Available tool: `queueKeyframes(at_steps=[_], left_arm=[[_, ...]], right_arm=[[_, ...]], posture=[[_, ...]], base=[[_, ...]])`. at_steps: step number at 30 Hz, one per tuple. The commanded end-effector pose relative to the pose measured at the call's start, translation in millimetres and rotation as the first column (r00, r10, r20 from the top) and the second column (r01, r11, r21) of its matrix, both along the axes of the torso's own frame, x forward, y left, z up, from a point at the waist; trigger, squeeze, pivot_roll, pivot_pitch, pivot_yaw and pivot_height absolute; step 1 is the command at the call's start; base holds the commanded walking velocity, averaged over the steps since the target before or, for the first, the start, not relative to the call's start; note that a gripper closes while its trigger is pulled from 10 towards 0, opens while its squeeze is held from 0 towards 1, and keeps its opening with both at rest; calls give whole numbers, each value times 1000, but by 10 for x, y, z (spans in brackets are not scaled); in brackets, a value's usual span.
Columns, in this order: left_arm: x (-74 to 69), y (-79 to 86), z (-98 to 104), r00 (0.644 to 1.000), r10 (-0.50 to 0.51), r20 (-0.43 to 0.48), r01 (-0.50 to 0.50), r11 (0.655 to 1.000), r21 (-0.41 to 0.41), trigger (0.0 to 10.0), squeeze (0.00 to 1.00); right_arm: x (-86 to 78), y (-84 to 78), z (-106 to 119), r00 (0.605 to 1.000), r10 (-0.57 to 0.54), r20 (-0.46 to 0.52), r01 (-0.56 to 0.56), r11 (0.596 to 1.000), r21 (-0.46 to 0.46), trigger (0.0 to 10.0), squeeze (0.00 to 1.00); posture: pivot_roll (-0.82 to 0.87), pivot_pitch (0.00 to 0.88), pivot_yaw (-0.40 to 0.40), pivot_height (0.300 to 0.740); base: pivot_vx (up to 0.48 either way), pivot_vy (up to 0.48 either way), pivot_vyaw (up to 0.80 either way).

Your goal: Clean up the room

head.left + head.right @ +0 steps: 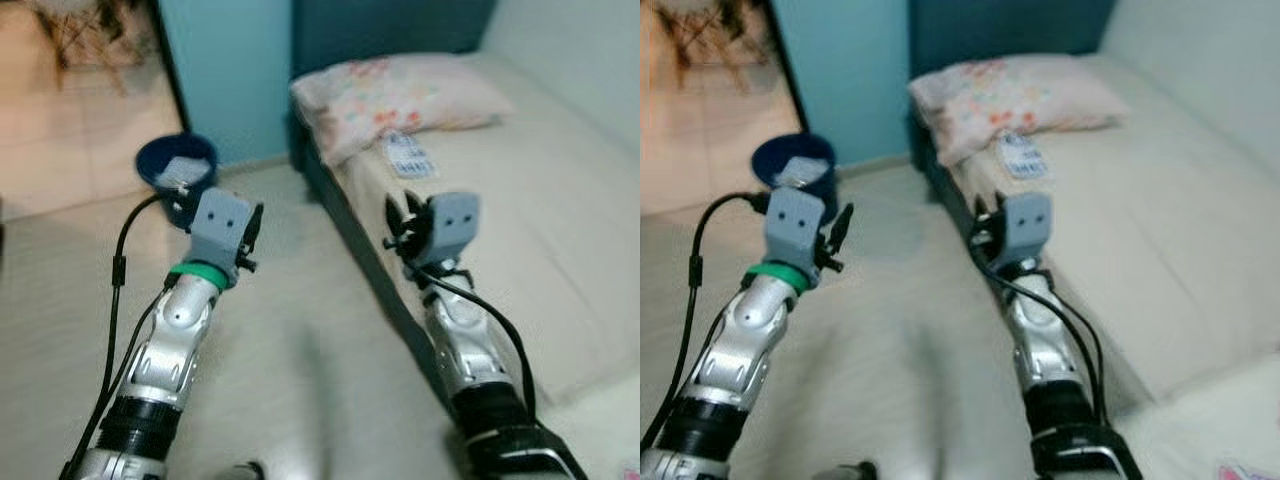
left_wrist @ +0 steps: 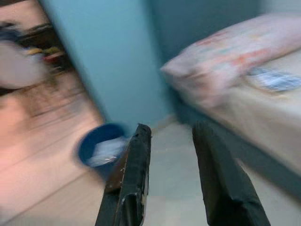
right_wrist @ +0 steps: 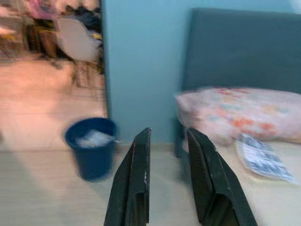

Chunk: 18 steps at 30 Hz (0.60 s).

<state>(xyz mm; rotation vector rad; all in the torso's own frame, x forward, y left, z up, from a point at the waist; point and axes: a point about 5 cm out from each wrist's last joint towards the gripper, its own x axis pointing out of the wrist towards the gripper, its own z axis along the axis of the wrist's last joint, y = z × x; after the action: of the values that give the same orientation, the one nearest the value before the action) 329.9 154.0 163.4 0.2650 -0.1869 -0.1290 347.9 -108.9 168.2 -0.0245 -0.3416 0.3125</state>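
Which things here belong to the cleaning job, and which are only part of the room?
For the job:
- blue bin, on the floor by the wall, with pale trash inside
- flat printed packet, lying on the bed beside the pillow
- left gripper and right gripper, both raised, nothing between the fingers

Only there:
- floral pillow
- bed
- chair in the far room

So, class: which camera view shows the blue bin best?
The right wrist view: the blue bin stands whole, white litter inside. The head views show it from above, partly behind the left gripper. The left wrist view blurs it.
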Motion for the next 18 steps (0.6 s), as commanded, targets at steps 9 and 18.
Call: queueKeyframes(at_steps=[9, 18], left_arm=[[-4, -122, -53, 999, -28, -21, 28, 1000, -4, 10000, 0], [2, -110, -44, 1000, -22, -11, 23, 1000, 2, 10000, 0]], right_arm=[[-29, -143, -119, 999, -36, -37, 36, 999, -13, 10000, 0], [-26, -122, -120, 999, -25, -37, 25, 1000, -16, 10000, 0]], posture=[[70, 31, 19, 740], [72, 29, 20, 740]], base=[[120, 0, 758], [366, 0, 763]])
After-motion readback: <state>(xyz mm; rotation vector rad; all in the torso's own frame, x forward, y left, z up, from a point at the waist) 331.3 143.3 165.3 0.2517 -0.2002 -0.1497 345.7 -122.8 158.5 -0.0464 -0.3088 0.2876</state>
